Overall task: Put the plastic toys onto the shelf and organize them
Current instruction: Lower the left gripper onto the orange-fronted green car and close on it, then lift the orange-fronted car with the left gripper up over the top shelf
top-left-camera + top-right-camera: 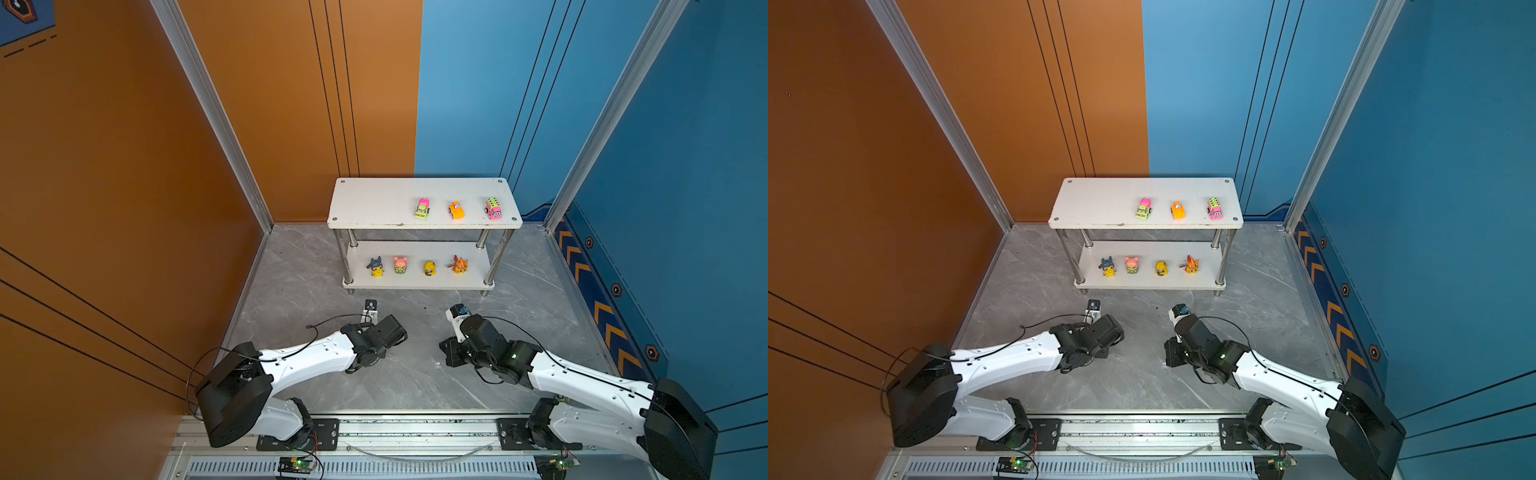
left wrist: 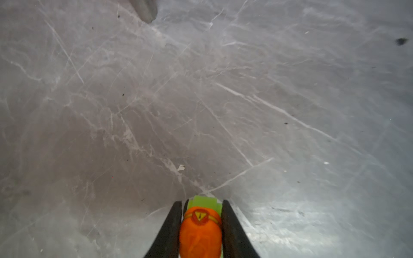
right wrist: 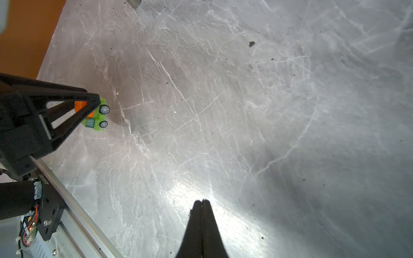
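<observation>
Car's handling: I judge the orange-and-green toy car (image 2: 200,232) to be light, hard plastic, slick-sided and ready to roll on its wheels. Its flat flanks are the place to hold.
Left jaws: clamped on those flanks, one on each side, with the green nose poking past my tips.
Car's place: down at the table (image 2: 201,111), well short of the shelf (image 1: 374,199). I cannot tell whether its wheels touch.
Right jaws: pressed together, empty, apart from the car.

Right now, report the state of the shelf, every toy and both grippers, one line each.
left gripper: fingers shut on the green and orange car.
green and orange car: gripped by its sides.
right gripper: shut, empty.
three cars: upright, top board.
four figurines: upright, lower board.
shelf: standing, seven toys aboard.
</observation>
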{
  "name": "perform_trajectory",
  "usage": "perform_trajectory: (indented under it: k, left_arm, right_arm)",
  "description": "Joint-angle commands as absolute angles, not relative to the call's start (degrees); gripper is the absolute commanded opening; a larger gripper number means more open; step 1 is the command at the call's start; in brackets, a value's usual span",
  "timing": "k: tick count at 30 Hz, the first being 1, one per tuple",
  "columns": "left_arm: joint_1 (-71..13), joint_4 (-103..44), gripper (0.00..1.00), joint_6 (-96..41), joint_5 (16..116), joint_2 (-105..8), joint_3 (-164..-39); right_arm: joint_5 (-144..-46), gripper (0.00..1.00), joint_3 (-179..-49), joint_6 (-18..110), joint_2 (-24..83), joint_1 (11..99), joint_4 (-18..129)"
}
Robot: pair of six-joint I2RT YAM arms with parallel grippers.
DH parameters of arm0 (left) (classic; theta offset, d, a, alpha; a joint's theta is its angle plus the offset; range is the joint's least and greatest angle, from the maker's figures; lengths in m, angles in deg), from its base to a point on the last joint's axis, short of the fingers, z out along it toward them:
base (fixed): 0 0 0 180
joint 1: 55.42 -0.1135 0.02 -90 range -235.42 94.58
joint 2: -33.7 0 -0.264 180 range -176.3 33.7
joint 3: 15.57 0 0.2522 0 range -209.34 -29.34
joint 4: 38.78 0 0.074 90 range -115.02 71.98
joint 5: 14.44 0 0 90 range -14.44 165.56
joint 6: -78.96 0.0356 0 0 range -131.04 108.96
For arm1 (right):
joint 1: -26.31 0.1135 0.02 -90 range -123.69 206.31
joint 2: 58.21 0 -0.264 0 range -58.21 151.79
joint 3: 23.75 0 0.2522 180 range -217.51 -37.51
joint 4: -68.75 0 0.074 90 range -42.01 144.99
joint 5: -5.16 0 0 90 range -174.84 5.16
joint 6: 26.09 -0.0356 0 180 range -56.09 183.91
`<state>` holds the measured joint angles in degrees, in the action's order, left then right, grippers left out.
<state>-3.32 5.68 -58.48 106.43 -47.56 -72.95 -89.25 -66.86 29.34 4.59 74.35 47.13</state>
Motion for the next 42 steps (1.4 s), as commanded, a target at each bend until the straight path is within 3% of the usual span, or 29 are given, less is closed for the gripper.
perform_trajectory:
  k: [1, 12, 17, 21, 23, 30, 36, 38, 42]
  left_arm:
    - [-3.80, 5.79, 0.25, -63.19, 108.17, -50.21, -72.41]
    - [-4.59, 6.68, 0.25, -60.53, 108.32, -48.31, -76.45]
    - [-5.05, 4.99, 0.49, -62.05, 107.76, -50.82, -74.56]
    - [-5.47, 3.15, 0.54, -62.33, 107.02, -52.34, -74.07]
    - [-5.45, 3.11, 0.62, -62.28, 106.85, -52.39, -74.33]
    - [-4.48, 2.93, 0.56, -63.01, 106.02, -51.12, -73.56]
    - [-0.21, 3.12, 0.73, -65.92, 106.93, -44.04, -69.98]
    - [0.27, 2.75, 0.73, -65.94, 107.03, -41.93, -68.22]
    - [-0.84, -2.31, 0.60, -62.39, 104.81, -40.90, -64.98]
  right_arm:
    - [-89.89, 0.00, -65.47, 29.50, 3.18, 74.22, 47.34]
    - [-90.20, 0.00, -64.85, 30.68, 3.03, 73.17, 47.23]
    - [-90.88, 0.00, -64.56, 30.69, 3.66, 73.03, 48.05]
    - [-90.82, 0.00, -64.16, 30.53, 2.93, 73.06, 47.99]
    - [-90.65, 0.00, -64.04, 30.42, 2.46, 73.01, 47.75]
    - [-90.48, 0.00, -63.45, 30.25, 2.14, 72.90, 47.76]
    - [-91.03, 0.00, -63.78, 30.16, 3.09, 72.90, 47.93]
    - [-91.17, 0.00, -63.88, 30.03, 3.31, 72.95, 48.13]
    - [-91.26, 0.00, -64.15, 29.46, 2.75, 73.07, 48.03]
